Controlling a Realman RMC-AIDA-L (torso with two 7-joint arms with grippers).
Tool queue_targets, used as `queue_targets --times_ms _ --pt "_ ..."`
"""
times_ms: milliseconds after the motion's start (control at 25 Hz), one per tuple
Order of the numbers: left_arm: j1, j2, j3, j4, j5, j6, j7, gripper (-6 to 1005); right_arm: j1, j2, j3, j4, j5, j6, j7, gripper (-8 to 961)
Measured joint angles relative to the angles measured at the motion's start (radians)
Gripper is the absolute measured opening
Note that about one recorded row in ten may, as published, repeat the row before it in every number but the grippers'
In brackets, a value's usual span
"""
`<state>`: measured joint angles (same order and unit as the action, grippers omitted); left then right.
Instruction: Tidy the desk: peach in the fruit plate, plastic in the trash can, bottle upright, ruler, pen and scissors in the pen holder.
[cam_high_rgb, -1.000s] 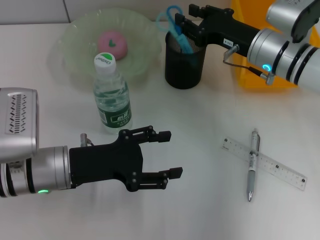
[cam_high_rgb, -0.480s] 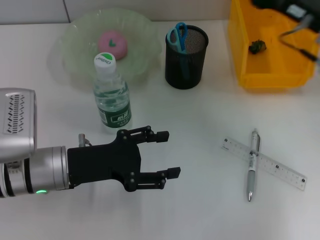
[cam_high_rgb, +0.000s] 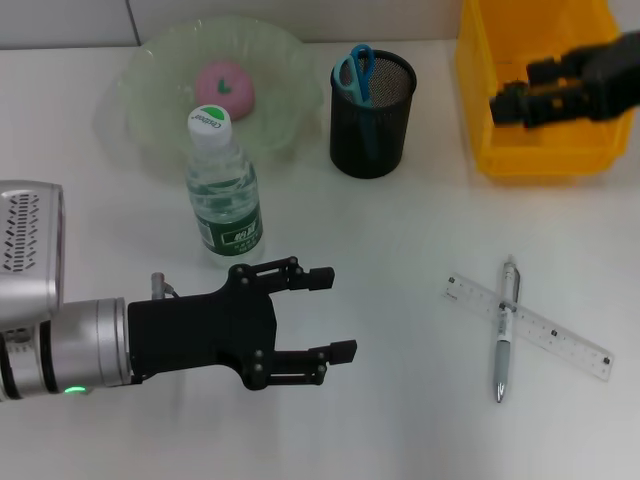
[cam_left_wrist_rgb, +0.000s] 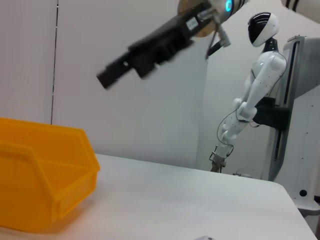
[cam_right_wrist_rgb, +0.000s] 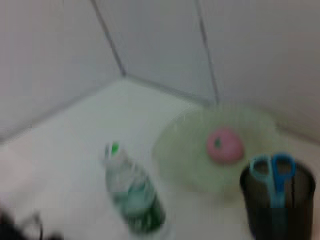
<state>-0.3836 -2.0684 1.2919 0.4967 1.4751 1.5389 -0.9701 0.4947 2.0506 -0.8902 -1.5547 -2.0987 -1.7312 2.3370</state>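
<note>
Scissors (cam_high_rgb: 352, 72) with blue handles are seen standing in the black mesh pen holder (cam_high_rgb: 371, 118), handles up, at the far side of the white desk (cam_high_rgb: 400, 420). Beside the holder, the pink peach (cam_high_rgb: 225, 86) is lodged in the pale green fruit plate (cam_high_rgb: 150, 100), and the water bottle (cam_high_rgb: 222, 190) is set upright just in front of that plate. The clear ruler (cam_high_rgb: 530, 327) is laid flat on the desk toward the robot's right, with the silver pen (cam_high_rgb: 504, 330) crossed over it and touching it. The yellow trash can (cam_high_rgb: 530, 150) is placed at the far right corner. The left gripper (cam_high_rgb: 335, 312) is held over the near part of the desk, its fingers spread and nothing between them, near the bottle but apart from it. The right gripper (cam_high_rgb: 508, 103) is raised over the trash can, its fingers spread.
</note>
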Motion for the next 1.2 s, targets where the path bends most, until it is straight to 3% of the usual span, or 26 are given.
queue_targets --times_ms 160,320,720,1200 --pt "0.0 0.001 -0.002 -0.001 0.001 0.003 -0.002 797 0.08 -0.009 -0.016 -0.005 -0.18 -0.146 0.033 821" --pt "0.0 0.001 -0.002 0.001 0.002 0.003 -0.015 797 0.109 0.014 -0.121 0.019 -0.34 -0.175 0.024 819" --pt "0.0 0.001 -0.002 0.001 0.002 0.002 -0.018 797 0.115 0.026 -0.431 0.159 -0.477 -0.012 0.021 818" --pt "0.0 0.001 -0.001 -0.002 0.002 -0.003 -0.018 798 0.139 0.033 -0.533 0.314 -0.477 0.157 0.038 816"
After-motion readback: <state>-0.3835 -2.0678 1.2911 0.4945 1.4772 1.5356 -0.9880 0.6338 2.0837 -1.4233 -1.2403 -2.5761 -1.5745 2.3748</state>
